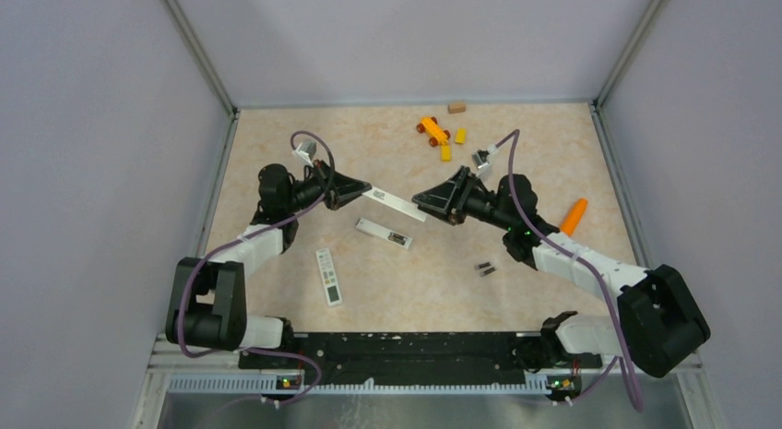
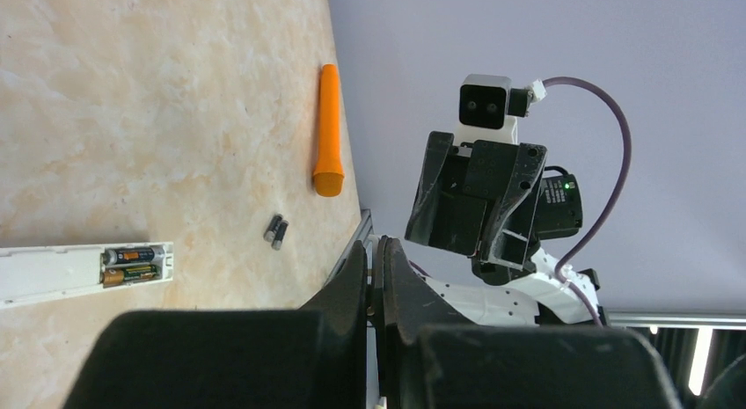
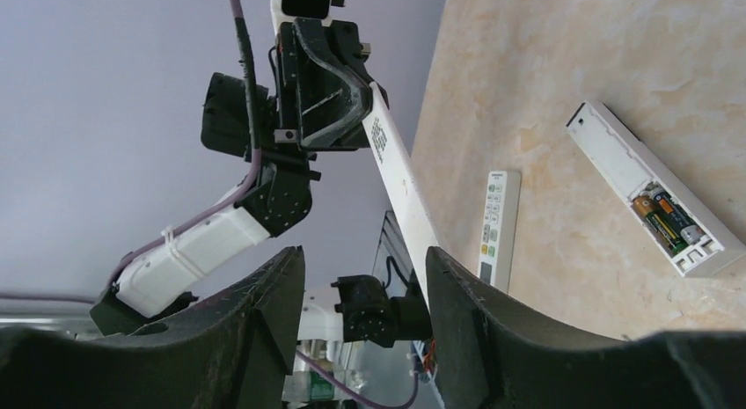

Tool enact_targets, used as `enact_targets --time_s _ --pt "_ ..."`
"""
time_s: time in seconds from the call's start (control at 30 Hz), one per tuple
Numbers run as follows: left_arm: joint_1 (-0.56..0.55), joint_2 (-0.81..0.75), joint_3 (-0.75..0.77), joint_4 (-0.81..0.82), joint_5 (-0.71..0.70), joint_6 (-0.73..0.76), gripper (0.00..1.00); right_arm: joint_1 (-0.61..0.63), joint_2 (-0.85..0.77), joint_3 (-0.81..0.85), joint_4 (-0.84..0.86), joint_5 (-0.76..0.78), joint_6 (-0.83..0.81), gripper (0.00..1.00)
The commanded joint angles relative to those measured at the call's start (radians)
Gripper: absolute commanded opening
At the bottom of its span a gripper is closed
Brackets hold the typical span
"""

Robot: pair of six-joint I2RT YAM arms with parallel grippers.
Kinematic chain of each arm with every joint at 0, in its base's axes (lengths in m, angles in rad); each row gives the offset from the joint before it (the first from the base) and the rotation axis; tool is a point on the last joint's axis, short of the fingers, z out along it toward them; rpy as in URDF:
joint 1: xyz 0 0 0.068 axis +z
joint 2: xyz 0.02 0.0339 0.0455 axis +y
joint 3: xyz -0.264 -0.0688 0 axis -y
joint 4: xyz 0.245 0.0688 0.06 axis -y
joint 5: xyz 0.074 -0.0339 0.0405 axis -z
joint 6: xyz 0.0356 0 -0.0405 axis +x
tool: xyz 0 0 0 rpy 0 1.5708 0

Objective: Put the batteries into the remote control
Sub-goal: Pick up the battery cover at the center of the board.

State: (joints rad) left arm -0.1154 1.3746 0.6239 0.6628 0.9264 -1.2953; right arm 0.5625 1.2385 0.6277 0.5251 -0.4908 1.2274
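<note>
**Cover up in the air, batteries waiting on the table**

The left pincer (image 1: pixel 367 190) is clamping one end of the cover (image 1: pixel 398 205). Its jaws are pressed together on the thin white strip, carrying it above the table (image 1: pixel 516 161). The right pincer (image 3: pixel 362 259) is sitting at the strip's free end with its jaws standing wide apart, one on either side. The strip is running close by one finger, and I cannot tell whether it is touching. That side is gripping nothing.

On the table just beside the strip, the remote (image 1: pixel 378 230) is lying back-up. Its bay (image 3: pixel 666 217) is showing open, with two orange-labelled cells (image 2: pixel 132 264) lying inside. The batteries (image 1: pixel 485 268), two small dark ones, are lying loose side by side near the right arm, well apart from the remote. A buttoned remote (image 1: pixel 328 277) is lying nearer the left arm.

On handling, I'm reckoning the cover is light and smooth, and thin enough to bow if squeezed hard or levered. It is best pinched flat across its faces near an end, which is how the left side is doing it. The batteries are looking small, round and slick, so they are likely to roll or squirt out of a loose pinch. I'd be taking one across the middle of its barrel with the jaws barely wider than the cell. The remote itself is looking stiff and light, and it is probably going to slide on the table unless something is bracing it.
</note>
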Motion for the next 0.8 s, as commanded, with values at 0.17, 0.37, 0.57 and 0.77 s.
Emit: enact_targets --time_s 0.17,0.37,0.57,0.77 --pt "0.021 -0.075 -0.015 0.105 0.007 -0.065 0.0 0.018 -0.1 -0.02 -0.061 0.1 -0.113 0.8" --pt "0.025 -0.087 -0.013 0.107 0.007 -0.075 0.0 0.023 -0.078 -0.018 -0.055 0.087 -0.095 0.78" --pt "0.025 -0.094 -0.015 0.103 0.0 -0.077 0.0 0.028 -0.02 -0.024 0.067 0.043 -0.027 0.54" --pt "0.025 -0.104 -0.024 0.065 -0.019 -0.026 0.0 0.041 0.017 -0.023 0.147 -0.008 0.033 0.27"
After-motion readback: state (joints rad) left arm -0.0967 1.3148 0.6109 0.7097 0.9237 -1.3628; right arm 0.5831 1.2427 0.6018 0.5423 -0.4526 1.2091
